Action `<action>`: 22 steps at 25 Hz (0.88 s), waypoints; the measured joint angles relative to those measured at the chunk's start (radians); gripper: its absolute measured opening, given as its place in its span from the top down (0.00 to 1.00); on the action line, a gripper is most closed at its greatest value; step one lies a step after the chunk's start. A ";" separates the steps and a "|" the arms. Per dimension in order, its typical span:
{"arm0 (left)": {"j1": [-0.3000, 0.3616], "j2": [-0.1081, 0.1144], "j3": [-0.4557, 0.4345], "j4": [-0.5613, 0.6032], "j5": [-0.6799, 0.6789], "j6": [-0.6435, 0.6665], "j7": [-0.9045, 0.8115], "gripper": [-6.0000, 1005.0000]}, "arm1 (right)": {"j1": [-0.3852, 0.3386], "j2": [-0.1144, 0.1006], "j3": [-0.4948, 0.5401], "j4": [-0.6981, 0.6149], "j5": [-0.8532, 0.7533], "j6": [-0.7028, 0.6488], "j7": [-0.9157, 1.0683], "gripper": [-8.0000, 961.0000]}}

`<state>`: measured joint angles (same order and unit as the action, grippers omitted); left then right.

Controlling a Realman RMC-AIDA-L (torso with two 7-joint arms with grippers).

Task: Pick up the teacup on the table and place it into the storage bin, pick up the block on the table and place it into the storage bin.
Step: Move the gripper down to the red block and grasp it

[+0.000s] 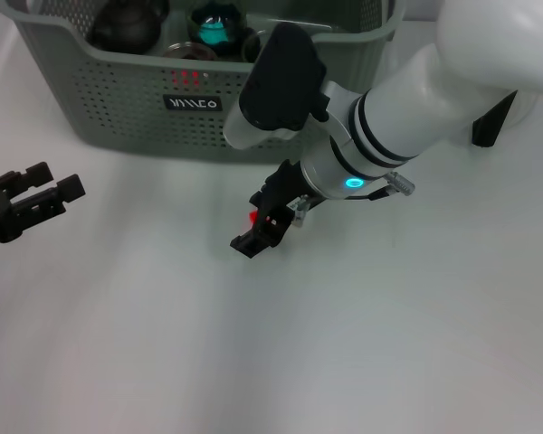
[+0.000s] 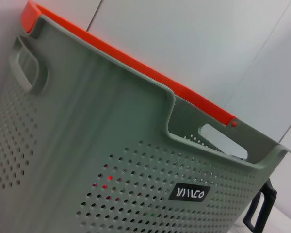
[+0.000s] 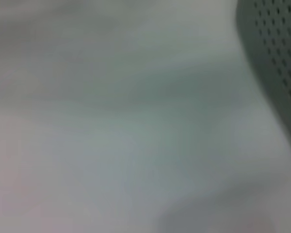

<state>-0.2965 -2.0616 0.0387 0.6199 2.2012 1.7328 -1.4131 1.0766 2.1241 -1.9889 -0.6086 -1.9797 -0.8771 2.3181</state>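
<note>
- The right gripper [image 1: 258, 231] hung low over the table [image 1: 389, 344], just in front of the bin [image 1: 118, 108].
- A small red block [image 1: 254, 217] showed at its fingers; whether they were clenched on it I could not tell.
- The left gripper [image 1: 50, 192] sat parked at the left, fingers spread, grasping nothing.
- Dark, rounded items lay inside the bin; no teacup could be made out.

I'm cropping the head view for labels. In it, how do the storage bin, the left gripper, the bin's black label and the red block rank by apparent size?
1. Storage bin, cut off by the frame's edge.
2. Left gripper, partly out of frame.
3. Black label.
4. Red block, mostly hidden at the right gripper, so only its visible part counts.
</note>
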 joint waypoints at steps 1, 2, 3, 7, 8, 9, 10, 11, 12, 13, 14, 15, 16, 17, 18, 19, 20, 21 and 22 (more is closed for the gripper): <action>-0.001 0.000 0.000 0.000 0.000 -0.001 0.000 0.18 | -0.002 0.000 -0.002 0.002 0.003 0.008 0.000 0.22; -0.001 0.000 0.001 -0.001 0.000 -0.002 0.000 0.18 | -0.004 0.000 -0.003 0.005 0.005 0.014 0.002 0.23; -0.001 0.000 0.001 -0.001 0.000 -0.003 0.000 0.18 | -0.004 0.000 -0.003 0.014 0.016 0.020 0.006 0.23; 0.001 0.000 0.001 -0.002 0.000 -0.003 0.000 0.18 | 0.012 -0.001 -0.002 0.041 0.053 0.004 0.010 0.23; 0.002 0.000 0.001 -0.002 0.000 -0.003 0.000 0.18 | 0.019 -0.002 -0.001 0.051 0.063 -0.008 0.011 0.23; 0.002 -0.001 0.001 -0.002 0.000 -0.003 0.000 0.18 | 0.027 -0.004 0.001 0.059 0.073 -0.026 0.012 0.23; 0.002 -0.001 0.001 -0.002 0.000 -0.003 0.000 0.18 | 0.033 -0.006 0.006 0.062 0.078 -0.049 0.011 0.23; 0.002 -0.001 0.001 -0.002 0.000 -0.003 0.000 0.18 | 0.036 -0.010 0.026 0.054 0.082 -0.099 -0.002 0.23; 0.002 -0.001 0.001 -0.002 0.000 -0.003 0.000 0.18 | 0.036 -0.010 0.026 0.054 0.082 -0.099 -0.002 0.23; 0.002 -0.001 0.001 -0.002 0.000 -0.003 0.000 0.18 | 0.035 -0.012 0.047 0.047 0.082 -0.138 -0.019 0.23; 0.002 -0.001 0.001 -0.002 0.000 -0.003 0.000 0.18 | 0.035 -0.014 0.070 0.041 0.083 -0.181 -0.037 0.23; 0.003 -0.002 0.001 -0.002 0.000 -0.003 0.000 0.18 | 0.035 -0.016 0.096 0.038 0.081 -0.215 -0.051 0.23; 0.003 -0.002 0.001 -0.002 0.000 -0.003 0.000 0.18 | 0.035 -0.018 0.116 0.037 0.077 -0.233 -0.058 0.23; 0.003 -0.002 0.001 -0.002 0.000 -0.003 0.000 0.18 | 0.035 -0.020 0.134 0.037 0.071 -0.238 -0.060 0.23; 0.003 -0.002 0.001 -0.002 0.000 -0.003 0.000 0.18 | 0.032 -0.021 0.151 0.037 0.059 -0.229 -0.059 0.23; 0.003 -0.002 0.001 -0.002 0.000 -0.003 0.000 0.18 | 0.028 -0.022 0.168 0.037 0.047 -0.210 -0.057 0.23; 0.002 -0.002 0.001 -0.002 0.000 -0.003 0.000 0.18 | 0.025 -0.022 0.175 0.039 0.039 -0.193 -0.057 0.23; 0.002 -0.002 0.001 -0.002 0.000 -0.003 0.000 0.18 | 0.023 -0.020 0.175 0.043 0.034 -0.170 -0.059 0.23; 0.002 -0.002 0.001 -0.002 0.000 -0.003 0.000 0.18 | 0.021 -0.018 0.170 0.046 0.031 -0.150 -0.062 0.23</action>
<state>-0.2949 -2.0633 0.0399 0.6182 2.2013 1.7298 -1.4127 1.0979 2.1058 -1.8187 -0.5623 -1.9483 -1.0272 2.2564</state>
